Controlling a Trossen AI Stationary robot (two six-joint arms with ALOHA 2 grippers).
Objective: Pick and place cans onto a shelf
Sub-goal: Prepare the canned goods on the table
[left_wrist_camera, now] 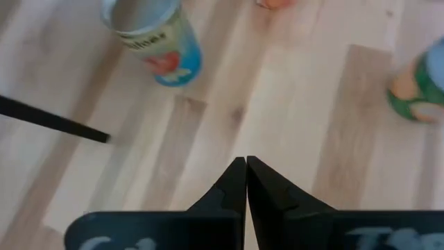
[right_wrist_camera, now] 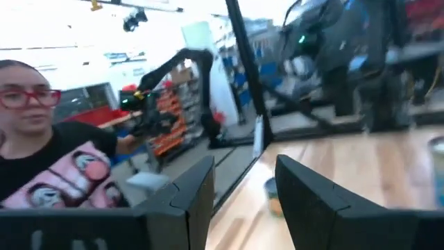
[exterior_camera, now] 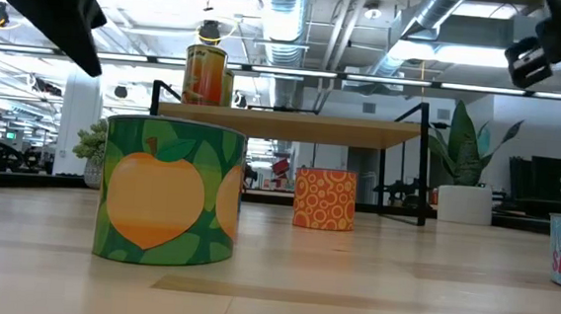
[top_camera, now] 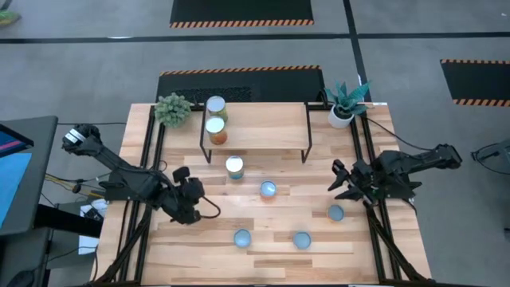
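Wooden shelf (top_camera: pixel 255 127) holds two cans (top_camera: pixel 215 115), five wait on the table (top_camera: pixel 382 247); right gripper (top_camera: pixel 341 180) hangs open and empty, probably next reaching the near can (top_camera: pixel 335 213); left gripper (top_camera: pixel 185 203) rests closed.

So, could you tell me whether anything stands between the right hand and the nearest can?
Nothing visible does: the open right hand hovers at the table's right edge, with bare wood between it and the pale-blue-topped can.

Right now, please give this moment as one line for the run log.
shelf: two cans | table: five cans | left pincer: shut, empty | right pincer: open, empty
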